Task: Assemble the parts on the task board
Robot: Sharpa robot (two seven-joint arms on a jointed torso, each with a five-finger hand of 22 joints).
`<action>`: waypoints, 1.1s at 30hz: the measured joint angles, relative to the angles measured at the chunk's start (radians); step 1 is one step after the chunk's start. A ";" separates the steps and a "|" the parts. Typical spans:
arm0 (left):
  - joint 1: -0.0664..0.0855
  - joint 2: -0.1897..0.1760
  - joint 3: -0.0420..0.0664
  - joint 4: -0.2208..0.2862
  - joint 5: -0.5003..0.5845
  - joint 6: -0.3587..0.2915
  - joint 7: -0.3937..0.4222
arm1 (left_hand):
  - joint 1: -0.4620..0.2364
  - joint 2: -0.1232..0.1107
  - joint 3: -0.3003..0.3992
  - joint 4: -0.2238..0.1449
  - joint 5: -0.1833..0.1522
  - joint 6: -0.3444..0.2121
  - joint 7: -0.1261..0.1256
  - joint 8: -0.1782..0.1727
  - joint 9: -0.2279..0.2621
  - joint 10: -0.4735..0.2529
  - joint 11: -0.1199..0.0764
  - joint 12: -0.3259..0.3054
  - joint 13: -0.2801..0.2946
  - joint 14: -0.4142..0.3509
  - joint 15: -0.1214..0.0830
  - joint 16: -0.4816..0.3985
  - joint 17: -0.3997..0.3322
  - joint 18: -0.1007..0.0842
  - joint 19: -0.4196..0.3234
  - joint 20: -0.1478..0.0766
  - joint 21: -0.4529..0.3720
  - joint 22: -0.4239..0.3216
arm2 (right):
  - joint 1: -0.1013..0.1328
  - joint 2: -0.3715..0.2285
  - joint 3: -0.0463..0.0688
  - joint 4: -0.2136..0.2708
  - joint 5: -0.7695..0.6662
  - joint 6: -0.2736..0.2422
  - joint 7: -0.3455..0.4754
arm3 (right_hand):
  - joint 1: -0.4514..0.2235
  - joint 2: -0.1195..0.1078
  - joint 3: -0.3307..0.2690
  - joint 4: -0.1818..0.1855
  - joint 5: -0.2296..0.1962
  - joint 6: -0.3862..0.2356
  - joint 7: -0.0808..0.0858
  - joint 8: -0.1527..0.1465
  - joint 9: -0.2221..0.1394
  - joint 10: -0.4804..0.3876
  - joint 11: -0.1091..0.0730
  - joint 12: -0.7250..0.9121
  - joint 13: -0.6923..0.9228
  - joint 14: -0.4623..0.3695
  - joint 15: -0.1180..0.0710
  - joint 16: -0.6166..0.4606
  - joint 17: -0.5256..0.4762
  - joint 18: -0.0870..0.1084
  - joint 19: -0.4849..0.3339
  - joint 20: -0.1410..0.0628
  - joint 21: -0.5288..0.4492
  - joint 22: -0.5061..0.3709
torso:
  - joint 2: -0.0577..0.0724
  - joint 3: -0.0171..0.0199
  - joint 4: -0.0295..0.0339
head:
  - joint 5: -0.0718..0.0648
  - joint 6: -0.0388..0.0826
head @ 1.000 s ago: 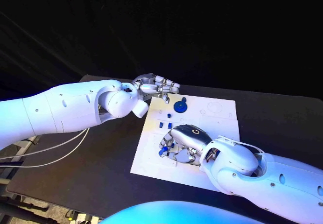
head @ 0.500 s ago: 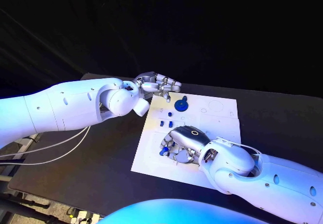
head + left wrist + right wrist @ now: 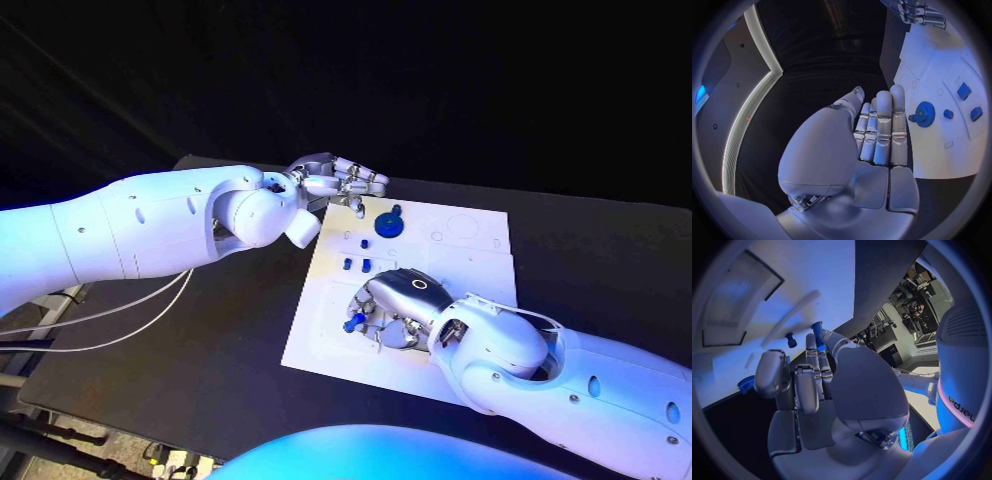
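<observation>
The white task board [image 3: 459, 262] lies in the middle of the table. A blue gear [image 3: 387, 224] sits near its far left part, with three small blue pieces [image 3: 355, 265] just nearer. My right hand [image 3: 392, 308] hangs low over the board's near left area and pinches a small blue part [image 3: 352, 321] at its fingertips. In the right wrist view that part [image 3: 817, 332] shows between thumb and finger, beside a blue peg [image 3: 791, 340] standing on the board. My left hand [image 3: 335, 180] hovers at the board's far left corner, fingers straight and holding nothing [image 3: 876, 132].
The black table [image 3: 216, 340] surrounds the board on all sides. White cables [image 3: 130, 320] trail from my left arm over the table's left part. The left wrist view shows the gear [image 3: 925, 114] and small blue pieces [image 3: 963, 91] on the board.
The right hand with the blue part has crept slightly towards the far side of the board. The left hand has barely moved.
</observation>
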 measured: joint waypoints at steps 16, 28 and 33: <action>0.000 0.001 0.000 0.000 0.000 0.002 -0.005 | 0.004 0.004 -0.003 -0.003 0.000 0.000 0.000 0.000 0.000 -0.004 -0.004 0.000 0.001 0.000 0.000 0.000 -0.001 0.000 0.000 0.000 0.000 -0.001 | 0.001 0.029 0.000 -0.008 -0.027 0.036 -0.024 | 0.000 0.000 0.000 0.000 0.000 -0.003 0.001 0.000 -0.001 0.002 0.002 0.000 0.002 0.000 0.000 0.000 0.000 0.000 0.000 0.000 0.000 0.000 | -0.001 -0.0007 0.0000 | -0.006 0.002; 0.000 0.001 0.000 0.000 0.000 0.005 -0.010 | 0.004 0.004 -0.003 -0.003 0.000 0.000 0.000 0.000 0.000 -0.004 -0.004 0.004 0.001 0.000 0.000 0.000 -0.001 0.000 0.000 0.000 0.000 -0.001 | 0.001 0.045 -0.005 -0.021 -0.032 0.050 -0.041 | -0.021 -0.021 0.000 0.006 0.000 -0.067 0.032 -0.040 -0.012 -0.033 0.014 -0.009 0.002 0.000 0.011 -0.014 0.000 0.000 -0.009 0.009 -0.013 0.001 | -0.001 -0.0007 0.0011 | -0.008 0.003; 0.000 0.001 0.000 0.000 0.000 0.006 -0.011 | 0.004 0.004 -0.003 -0.003 0.000 0.000 0.000 0.000 0.000 -0.004 -0.004 0.004 0.001 0.000 0.000 0.000 -0.001 0.000 0.000 0.000 0.000 -0.001 | 0.000 0.041 -0.007 -0.021 -0.032 0.053 -0.049 | -0.031 -0.030 0.000 0.006 0.000 -0.094 0.036 -0.052 -0.018 -0.041 0.019 -0.005 0.004 0.000 0.018 -0.028 -0.014 0.000 -0.013 0.013 -0.027 0.001 | 0.000 -0.0004 0.0011 | -0.008 0.003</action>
